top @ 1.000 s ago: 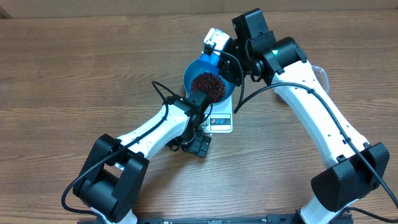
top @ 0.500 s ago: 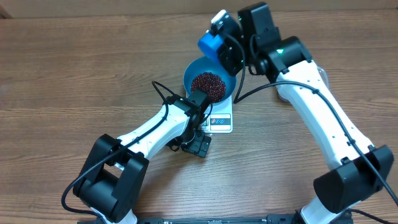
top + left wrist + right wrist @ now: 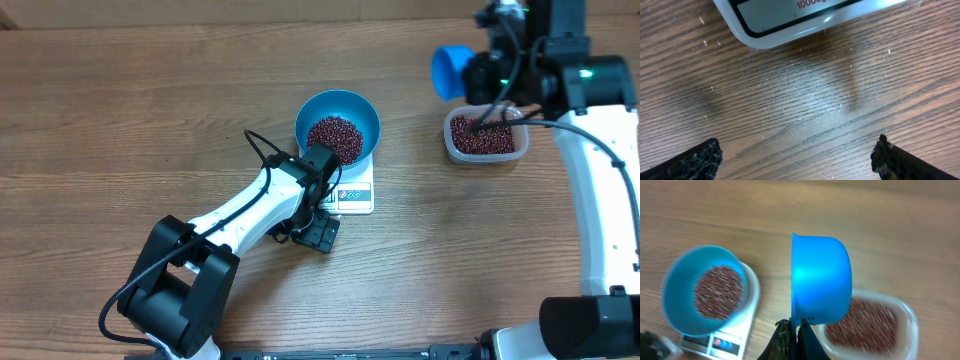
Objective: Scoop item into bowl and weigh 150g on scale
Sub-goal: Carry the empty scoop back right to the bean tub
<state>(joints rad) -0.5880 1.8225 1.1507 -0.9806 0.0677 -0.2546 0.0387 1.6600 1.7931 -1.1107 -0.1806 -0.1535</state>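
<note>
Beans [image 3: 334, 137]: we see many tiny, dark red-brown grains in a loose, low heap at the bottom of the bowl; a second heap of the same grains lies in the tub.
Bowl [image 3: 345, 102]: round, deep and smooth, in plain blue; it stands on the scale and is wider than it.
Scale [image 3: 357, 197]: white and square with rounded corners; only its panel edge, with small coloured buttons, shows from under the bowl on the robot's side.
Scoop [image 3: 449, 72]: a small blue cup of smooth plastic, turned on its side in the air just beside the tub.
Tub [image 3: 486, 159]: clear plastic, rounded-rectangular and shallow, well apart from the scale to the robot's right.
Surface [image 3: 120, 120]: brown wood grain with fine scratches.
Left end effector [image 3: 797, 161]: we note dark, rough-textured fingers spread wide with nothing between them, over bare surface just beside the scale's panel edge.
Right end effector [image 3: 794, 332]: fingers pressed together on the scoop's handle, held above the tub.
Counts: we count two heaps of beans, and one each of bowl, scale, scoop and tub.
</note>
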